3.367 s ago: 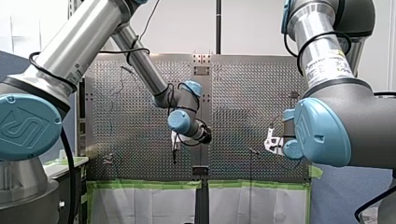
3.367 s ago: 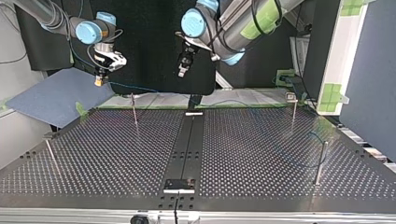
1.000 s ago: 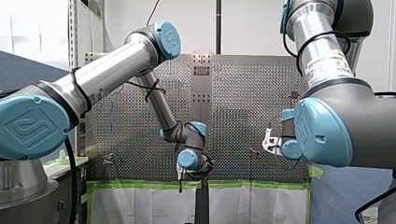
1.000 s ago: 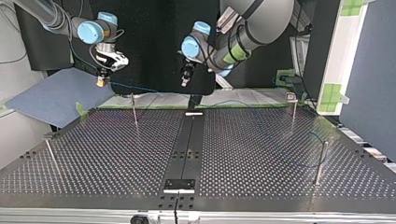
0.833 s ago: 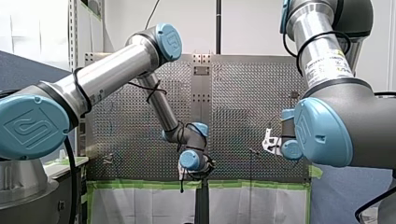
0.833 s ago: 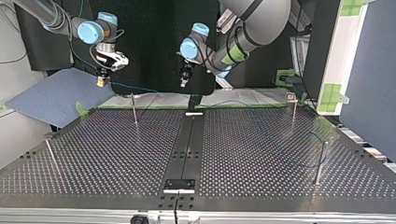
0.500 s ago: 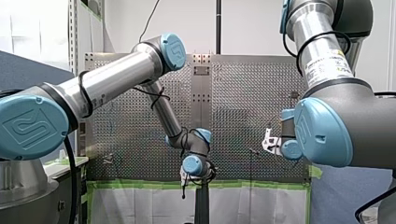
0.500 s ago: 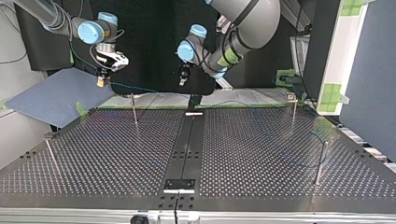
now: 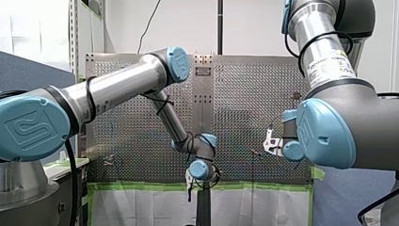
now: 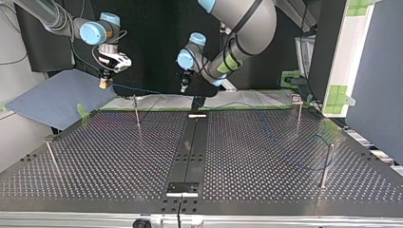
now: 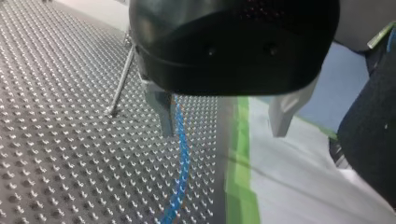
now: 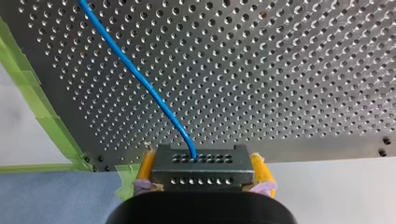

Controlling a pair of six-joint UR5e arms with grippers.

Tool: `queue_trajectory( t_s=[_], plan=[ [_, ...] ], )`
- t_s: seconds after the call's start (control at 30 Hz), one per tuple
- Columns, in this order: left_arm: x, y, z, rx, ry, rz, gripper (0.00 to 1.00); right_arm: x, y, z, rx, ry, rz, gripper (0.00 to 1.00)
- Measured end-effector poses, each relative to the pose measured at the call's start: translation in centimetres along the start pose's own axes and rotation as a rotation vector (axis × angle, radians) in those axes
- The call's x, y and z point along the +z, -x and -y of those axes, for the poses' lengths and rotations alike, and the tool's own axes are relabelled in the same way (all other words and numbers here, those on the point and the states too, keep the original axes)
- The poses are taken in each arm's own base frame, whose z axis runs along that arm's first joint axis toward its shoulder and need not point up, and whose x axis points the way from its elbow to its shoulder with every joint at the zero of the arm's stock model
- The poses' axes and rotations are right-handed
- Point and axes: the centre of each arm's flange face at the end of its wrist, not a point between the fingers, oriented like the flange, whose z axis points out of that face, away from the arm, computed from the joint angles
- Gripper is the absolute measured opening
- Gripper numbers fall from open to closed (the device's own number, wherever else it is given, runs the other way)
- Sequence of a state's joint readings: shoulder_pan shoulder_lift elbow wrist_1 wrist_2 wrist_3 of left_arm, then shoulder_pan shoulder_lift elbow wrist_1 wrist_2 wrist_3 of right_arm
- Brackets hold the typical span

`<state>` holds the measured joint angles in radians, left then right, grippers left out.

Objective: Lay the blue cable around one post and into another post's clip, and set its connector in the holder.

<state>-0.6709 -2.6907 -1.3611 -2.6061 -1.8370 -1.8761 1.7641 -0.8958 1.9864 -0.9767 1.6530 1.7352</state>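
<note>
Jaws clamp the connector (image 12: 201, 173) in my right gripper (image 12: 203, 162), gape on my left gripper (image 11: 223, 131) over the cable (image 11: 182, 158) (limp, probably; pinch near connector).

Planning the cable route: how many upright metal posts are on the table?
4 thin metal posts, top view: far left, far right, near left, near right. Others may be hidden.

The blue cable (image 12: 144, 84) runs out of view ahead of my right gripper (image 12: 203, 170), whose black body hides the near part of the connector (image 12: 201, 158). In the top view the cable is too thin to trace whole.
</note>
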Motion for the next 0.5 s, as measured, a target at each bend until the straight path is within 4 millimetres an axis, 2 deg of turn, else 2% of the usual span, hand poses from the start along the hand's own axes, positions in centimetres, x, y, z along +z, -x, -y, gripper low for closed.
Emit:
queue_trajectory(
  t_s=[0.17, 0.5],
  plan=[
    [1.2, 0.2, 0.1, -0.006, 0.006, 0.02, 1.0, 0.0, 0.0, 0.2, -0.002, -0.004, 0.0, 0.0],
    [2.9, 2.2, -0.4, -0.023, 0.018, 0.06, 1.0, -0.1, 0.1, 0.4, -0.006, -0.008, 0.0, 0.0]
  ],
)
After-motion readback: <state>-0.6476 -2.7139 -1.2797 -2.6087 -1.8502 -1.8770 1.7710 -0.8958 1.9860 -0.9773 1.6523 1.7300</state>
